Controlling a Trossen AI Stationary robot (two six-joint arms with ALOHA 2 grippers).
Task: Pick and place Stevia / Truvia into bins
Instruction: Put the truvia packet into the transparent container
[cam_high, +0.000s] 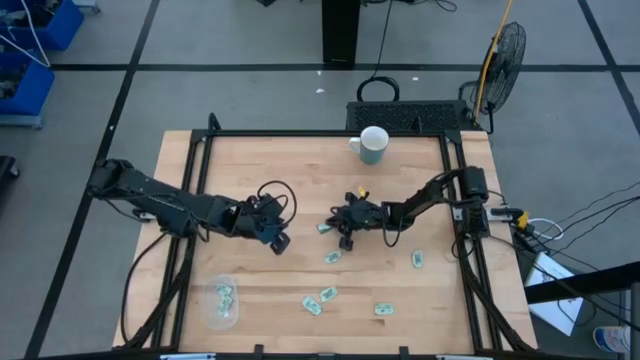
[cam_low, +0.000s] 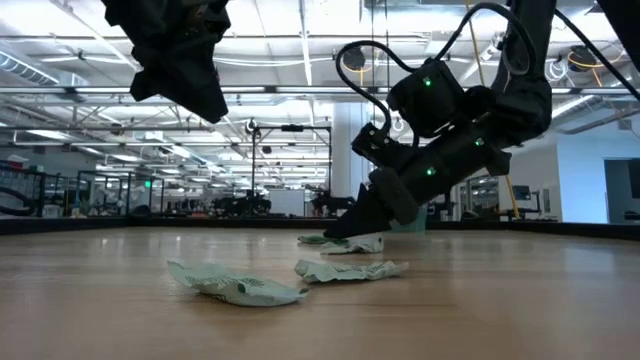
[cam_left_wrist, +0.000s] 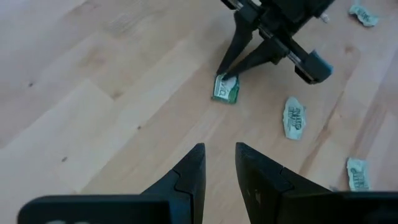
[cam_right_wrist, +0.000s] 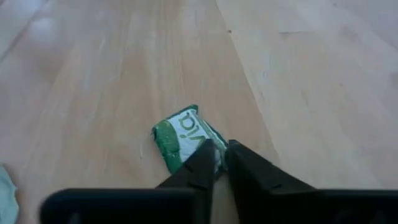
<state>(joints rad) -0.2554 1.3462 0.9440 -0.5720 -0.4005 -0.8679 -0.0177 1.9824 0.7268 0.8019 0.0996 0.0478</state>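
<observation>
high view: right end effector (cam_high: 347, 232) down near the middle of the pale wooden surface (cam_high: 300, 170), fingers pinched onto one edge of a small flat green-and-white paper packet (cam_high: 326, 228) lying flat on the wood. right wrist view: same packet (cam_right_wrist: 184, 137) directly ahead of the two dark fingertips (cam_right_wrist: 205, 155), which meet on its near edge with almost no gap between them; packet not lifted. left wrist view: right end effector (cam_left_wrist: 227, 76) seen from across, tips touching the packet (cam_left_wrist: 226, 88).

left end effector (cam_high: 277, 240) raised above the surface, off to the far side of the pinched packet from the right arm's base, fingers (cam_left_wrist: 189, 177) set narrowly apart with a clear gap and nothing between them.

more pale green-and-white packets scattered loose on the wood: one (cam_high: 333, 257) just beyond the right end effector toward the front edge, one (cam_high: 418, 260) back beside the right arm, a pair (cam_high: 320, 299) and a single (cam_high: 383, 309) farther toward the front edge, well apart from both end effectors. low view: three crumpled packets on the wood, nearest one (cam_low: 235, 284) in front, right end effector (cam_low: 350, 228) touching down behind them.

small clear rounded plastic tub (cam_high: 221, 303) near the front corner on the left arm's side, well away from the right end effector, with at least one packet inside. white handled mug (cam_high: 371, 144) upright near the back edge, behind the right end effector.
</observation>
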